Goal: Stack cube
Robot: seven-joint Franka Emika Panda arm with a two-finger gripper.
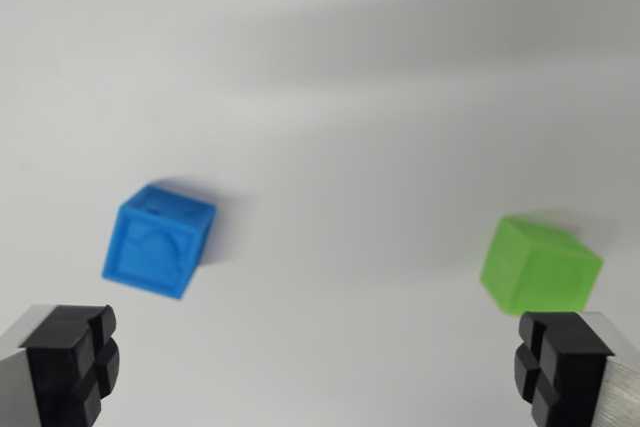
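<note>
Two cubes lie on the white tabletop [330,67], one blue and one green, well apart from each other. The blue cube [158,241] sits toward the wrist view's left, turned at an angle so that one corner points down toward the camera; its near face carries a raised arch-shaped relief, and its top face shows faint embossed marks too blurred to read. The green cube [538,265] sits toward the wrist view's right, also turned at an angle, its surfaces plain as far as the soft focus allows. Neither cube rests on the other; both stand directly on the table.

One gripper [315,367] shows at the bottom edge, with two fingers counted: a black ribbed pad on a grey metal body at the lower left corner [72,357] and its twin at the lower right corner [560,362]. The fingers are spread wide and released, with nothing between them. The right fingertip appears just below the green cube; the left one is below and to the left of the blue cube. Soft grey shadows cross the upper part of the table.
</note>
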